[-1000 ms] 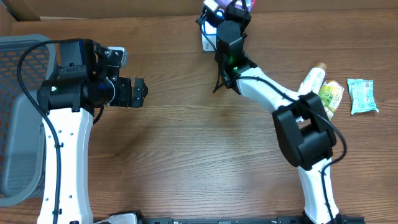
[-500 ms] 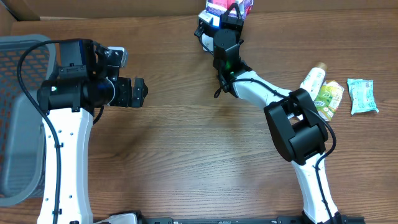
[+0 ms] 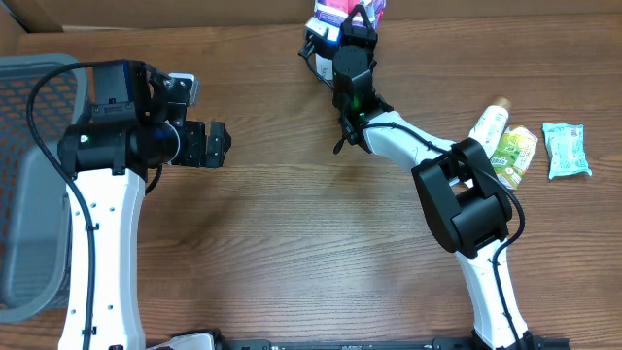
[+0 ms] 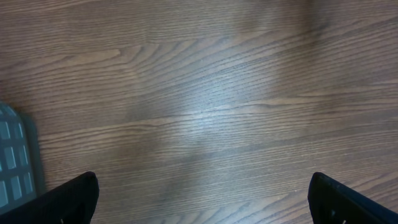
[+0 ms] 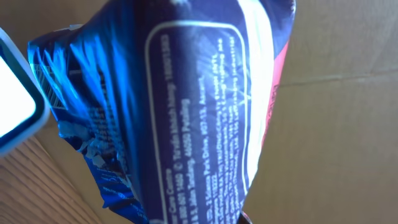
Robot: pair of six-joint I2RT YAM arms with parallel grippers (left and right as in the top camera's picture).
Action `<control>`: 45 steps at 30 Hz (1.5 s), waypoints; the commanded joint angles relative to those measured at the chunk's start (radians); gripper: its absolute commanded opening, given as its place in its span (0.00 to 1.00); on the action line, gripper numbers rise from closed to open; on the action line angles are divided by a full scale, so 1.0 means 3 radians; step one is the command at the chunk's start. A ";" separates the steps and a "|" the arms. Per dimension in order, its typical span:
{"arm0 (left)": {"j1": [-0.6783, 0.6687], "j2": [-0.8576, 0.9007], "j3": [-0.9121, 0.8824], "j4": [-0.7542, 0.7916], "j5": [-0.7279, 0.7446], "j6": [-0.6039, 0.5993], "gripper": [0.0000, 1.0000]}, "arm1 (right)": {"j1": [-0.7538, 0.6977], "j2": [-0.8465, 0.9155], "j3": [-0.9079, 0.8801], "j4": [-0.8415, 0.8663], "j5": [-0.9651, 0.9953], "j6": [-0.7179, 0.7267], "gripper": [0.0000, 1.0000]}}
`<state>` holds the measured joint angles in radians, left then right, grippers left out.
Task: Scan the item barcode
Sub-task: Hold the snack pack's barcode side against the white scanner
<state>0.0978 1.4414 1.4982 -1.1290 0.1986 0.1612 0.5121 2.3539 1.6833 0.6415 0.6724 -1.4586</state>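
Nearest: open wood table (image 3: 292,253) between the two arm bases. Midway left: grey basket (image 3: 24,194) at the table edge, with the left gripper (image 3: 220,144) inboard of it, spread wide, holding nothing. Midway right: bottle (image 3: 489,124) and pale green packet (image 3: 567,149) near the right edge. Farthest: right gripper (image 3: 356,21) clamped on blue packet (image 5: 186,106) at the far edge, before cardboard wall (image 5: 348,124), just beside white scanner (image 5: 12,106). Long axis roughly top to bottom in the wrist view, printed back toward the camera.

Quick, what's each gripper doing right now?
Left gripper: open, empty.
Right gripper: closed on the blue packet.
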 commanded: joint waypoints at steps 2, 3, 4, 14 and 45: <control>-0.0022 0.0001 0.0008 0.0013 0.0027 0.0061 1.00 | -0.0011 0.0072 0.0088 0.0062 -0.0167 0.0088 0.04; -0.0022 0.0001 0.0008 0.0013 0.0027 0.0061 0.99 | -0.0027 0.0086 0.0088 0.0093 -0.0183 0.0088 0.04; -0.0022 0.0001 0.0008 0.0013 0.0027 0.0061 1.00 | -0.0048 0.0098 0.0088 0.0132 -0.0200 0.0088 0.04; -0.0022 0.0001 0.0008 0.0011 0.0027 0.0061 1.00 | -0.0186 0.0104 0.0088 0.0203 -0.0430 0.0089 0.04; -0.0022 0.0001 0.0008 0.0011 0.0027 0.0061 0.99 | 0.0140 -0.0866 0.0088 -0.1043 -0.0140 0.0337 0.04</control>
<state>0.0978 1.4414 1.4982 -1.1286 0.1986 0.1612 0.5465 2.2875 1.6829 0.3992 0.5934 -1.4334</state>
